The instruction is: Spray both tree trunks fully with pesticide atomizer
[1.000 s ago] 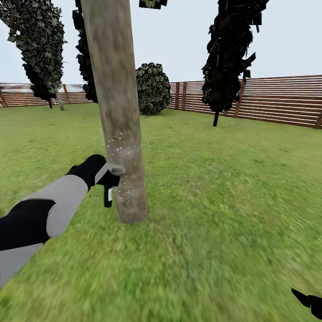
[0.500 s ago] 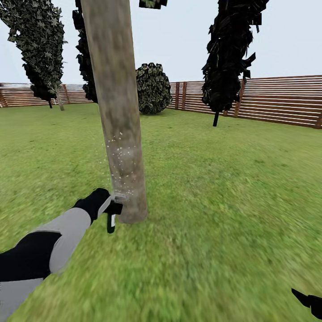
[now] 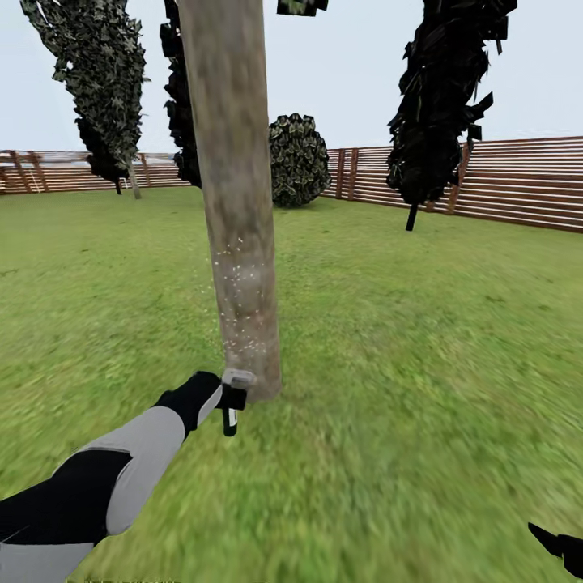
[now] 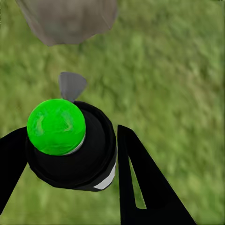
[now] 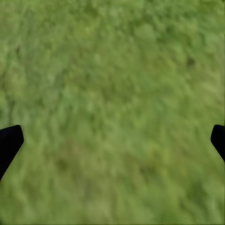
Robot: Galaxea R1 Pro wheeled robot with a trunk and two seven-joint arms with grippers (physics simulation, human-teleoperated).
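The left gripper (image 3: 229, 398) was closed around the pesticide atomizer (image 3: 231, 411), low above the lawn (image 3: 405, 364); in the left wrist view its black fingers (image 4: 140, 183) pressed on either side of the black bottle (image 4: 89, 164) with its green cap (image 4: 56, 126), and the grey nozzle (image 4: 71, 85) pointed at the tree trunk (image 4: 68, 18). That trunk (image 3: 239, 202) stood just ahead of the gripper, the nozzle close to its base, with pale specks dotting the bark above. Far beyond stood dark trees (image 3: 441, 97) and the wooden fence (image 3: 502, 182). The right gripper (image 5: 112, 140) hung wide open and empty over grass, only its fingertips (image 5: 9, 140) showing.
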